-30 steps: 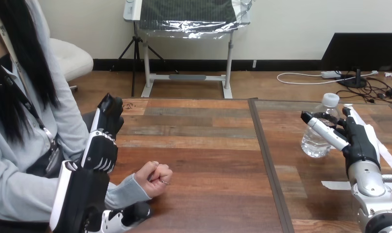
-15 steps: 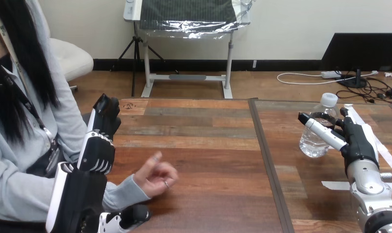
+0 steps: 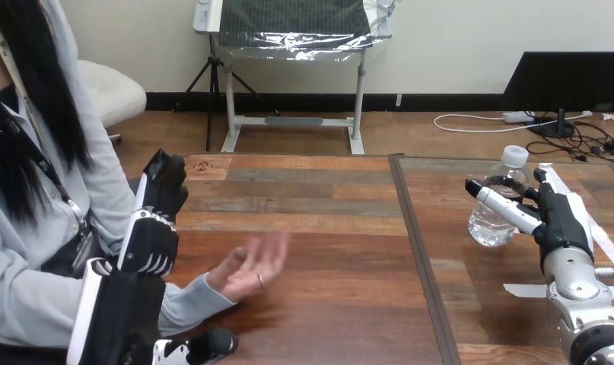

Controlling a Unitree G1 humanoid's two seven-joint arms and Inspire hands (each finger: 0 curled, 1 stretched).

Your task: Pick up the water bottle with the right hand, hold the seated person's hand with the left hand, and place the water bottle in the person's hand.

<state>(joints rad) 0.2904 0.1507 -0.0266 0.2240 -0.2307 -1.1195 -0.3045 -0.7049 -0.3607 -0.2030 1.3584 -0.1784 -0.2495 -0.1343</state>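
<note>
A clear water bottle (image 3: 488,228) with a white cap stands upright at the table's right side. My right hand (image 3: 564,220) is at its right, with the fingers and thumb still open around its upper body. At the left, the person's hand (image 3: 252,270) rests on the table with its fingers spread and the palm turned up. My left hand (image 3: 153,236) is raised beside the person's forearm, its back toward me and its fingers straight, pointing away. Its thumb (image 3: 205,347) shows low, below the person's grey sleeve. I see no grip on the person's wrist.
White tape strips (image 3: 526,290) lie on the wooden table (image 3: 326,304) near my right forearm. A dark seam (image 3: 419,258) runs front to back between the person's hand and the bottle. The person sits close at the table's left edge.
The person's hand has opened from a fist to a spread palm. My right hand and the bottle have shifted slightly left. My left hand has edged a little left.
</note>
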